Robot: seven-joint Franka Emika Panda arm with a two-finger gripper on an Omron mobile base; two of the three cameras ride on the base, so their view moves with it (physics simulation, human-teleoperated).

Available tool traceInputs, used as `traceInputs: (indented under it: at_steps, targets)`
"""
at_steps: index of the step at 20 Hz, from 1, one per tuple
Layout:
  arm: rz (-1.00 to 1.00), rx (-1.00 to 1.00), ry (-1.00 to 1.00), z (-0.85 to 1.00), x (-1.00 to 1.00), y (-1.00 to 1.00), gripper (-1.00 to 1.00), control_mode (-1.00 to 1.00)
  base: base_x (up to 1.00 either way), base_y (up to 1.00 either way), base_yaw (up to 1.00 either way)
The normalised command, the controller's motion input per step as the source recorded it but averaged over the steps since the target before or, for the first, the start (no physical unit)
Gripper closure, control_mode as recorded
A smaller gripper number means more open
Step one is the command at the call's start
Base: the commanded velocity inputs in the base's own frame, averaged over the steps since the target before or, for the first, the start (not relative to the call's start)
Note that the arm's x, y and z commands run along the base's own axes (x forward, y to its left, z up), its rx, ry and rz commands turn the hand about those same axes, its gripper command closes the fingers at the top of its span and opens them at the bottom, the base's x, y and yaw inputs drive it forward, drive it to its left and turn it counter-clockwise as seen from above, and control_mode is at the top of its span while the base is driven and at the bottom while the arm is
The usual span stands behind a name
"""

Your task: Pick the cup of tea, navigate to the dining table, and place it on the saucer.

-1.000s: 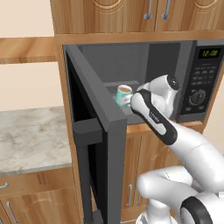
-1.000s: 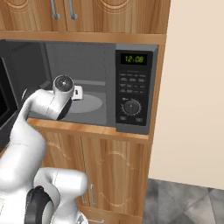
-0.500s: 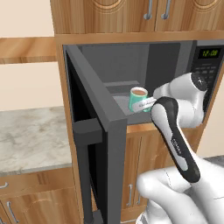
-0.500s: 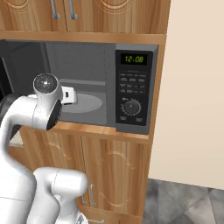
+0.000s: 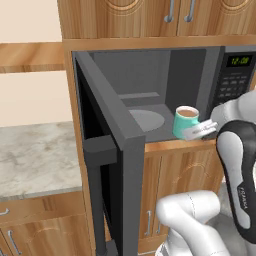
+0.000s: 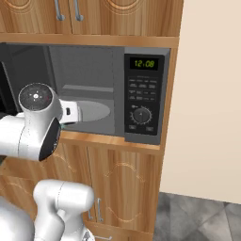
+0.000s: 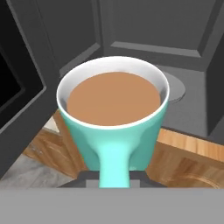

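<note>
The teal cup of tea (image 5: 185, 122) hangs upright just outside the microwave's mouth, above the wooden ledge, and its brown liquid is level. My gripper (image 5: 198, 131) is shut on the cup's handle from the right. In the hand view the cup of tea (image 7: 113, 109) is close up, with its handle pinched between my gripper (image 7: 113, 178) at the bottom. The dining table and the saucer are out of view.
The microwave door (image 5: 112, 145) stands wide open to the left of the cup. Behind the cup lies the turntable (image 5: 148, 120). The control panel (image 6: 143, 96) is on the right. A marbled wall counter (image 5: 35, 155) lies lower left, and a beige wall (image 6: 212, 94) stands on the right.
The cup has come out of the microwave cavity toward me and to the right, held in the gripper. The arm has drawn back with it.
</note>
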Motion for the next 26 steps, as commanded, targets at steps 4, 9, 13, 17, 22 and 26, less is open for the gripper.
traceInputs:
  at_steps: [4,9,13,17,22,26]
  targets:
    - [0.03,-0.02,0.1,0.26,-0.76,0.03,1.0,-1.0,0.0,0.0,0.0]
    - [0.01,-0.01,0.12,0.21,-0.47,0.03,1.0,-1.0,0.0,0.0,0.0]
    - [0.0,0.0,0.0,0.02,-0.14,-0.01,1.0,-1.0,0.0,0.0,0.0]
    - [0.0,0.0,0.0,0.0,0.0,0.0,1.0,-1.0,0.0,0.0,0.0]
    - [0.0,0.0,0.0,0.0,0.0,0.0,1.0,-1.0,0.0,0.0,0.0]
    - [0.0,0.0,0.0,0.0,0.0,0.0,1.0,1.0,-0.08,-0.01,0.0]
